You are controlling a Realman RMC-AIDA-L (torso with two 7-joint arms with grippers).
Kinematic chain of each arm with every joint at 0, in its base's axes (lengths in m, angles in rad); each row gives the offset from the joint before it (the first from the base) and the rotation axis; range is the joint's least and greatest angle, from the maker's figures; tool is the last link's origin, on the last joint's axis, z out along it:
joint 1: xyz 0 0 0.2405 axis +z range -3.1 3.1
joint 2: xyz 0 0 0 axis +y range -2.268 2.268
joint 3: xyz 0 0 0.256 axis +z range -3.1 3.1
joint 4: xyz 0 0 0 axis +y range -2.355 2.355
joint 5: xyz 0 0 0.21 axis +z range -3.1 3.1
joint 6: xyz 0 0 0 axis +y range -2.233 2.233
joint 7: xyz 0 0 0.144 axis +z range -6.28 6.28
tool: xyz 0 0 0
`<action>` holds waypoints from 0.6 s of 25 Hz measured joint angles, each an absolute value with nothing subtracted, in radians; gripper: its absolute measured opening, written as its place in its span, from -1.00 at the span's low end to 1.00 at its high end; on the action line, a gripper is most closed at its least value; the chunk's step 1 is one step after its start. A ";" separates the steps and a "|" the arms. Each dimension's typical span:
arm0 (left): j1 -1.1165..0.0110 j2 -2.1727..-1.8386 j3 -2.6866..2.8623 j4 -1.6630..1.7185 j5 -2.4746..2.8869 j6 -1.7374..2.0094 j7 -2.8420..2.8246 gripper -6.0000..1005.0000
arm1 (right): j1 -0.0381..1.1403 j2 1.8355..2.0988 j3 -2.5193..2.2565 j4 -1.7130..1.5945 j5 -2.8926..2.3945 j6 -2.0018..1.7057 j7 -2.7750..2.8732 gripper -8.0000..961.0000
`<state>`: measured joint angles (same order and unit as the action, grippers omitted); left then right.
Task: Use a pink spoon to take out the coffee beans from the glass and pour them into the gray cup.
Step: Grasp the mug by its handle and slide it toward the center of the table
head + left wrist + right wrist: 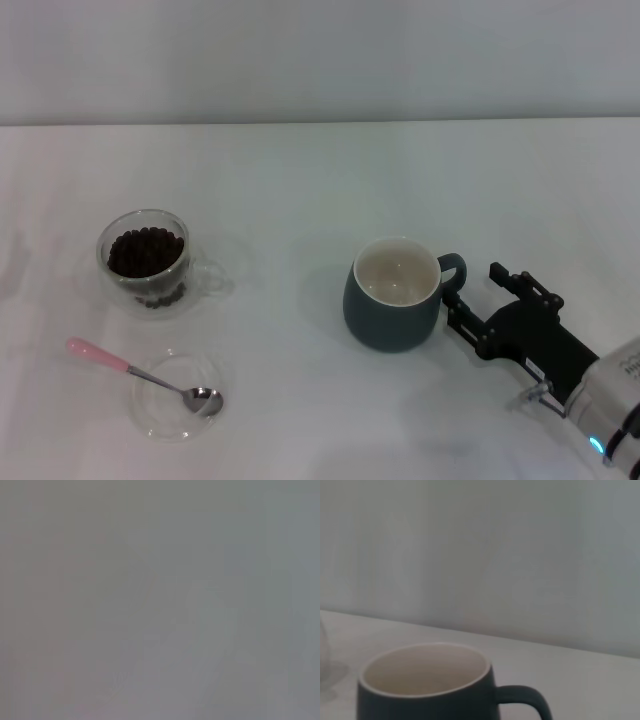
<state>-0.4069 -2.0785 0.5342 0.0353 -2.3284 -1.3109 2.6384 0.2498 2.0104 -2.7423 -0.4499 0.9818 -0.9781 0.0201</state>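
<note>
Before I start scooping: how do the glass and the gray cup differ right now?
The glass is clear and see-through; the gray cup is opaque dark blue-gray with a cream inside. The glass holds a heap of coffee beans; the gray cup looks empty. The glass is smaller than the gray cup. The right gripper sits by the gray cup's handle; no gripper is near the glass. Both stand upright, each with a side handle.
</note>
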 joint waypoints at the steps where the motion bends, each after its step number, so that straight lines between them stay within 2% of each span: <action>1: -0.408 -2.078 0.534 0.035 -2.328 -1.309 2.638 0.71 | 0.248 2.010 -2.753 -0.447 0.982 -0.988 0.020 0.53; 15: -0.414 -2.079 0.535 0.036 -2.332 -1.305 2.639 0.71 | 0.184 2.008 -2.792 -0.428 0.982 -1.101 0.026 0.52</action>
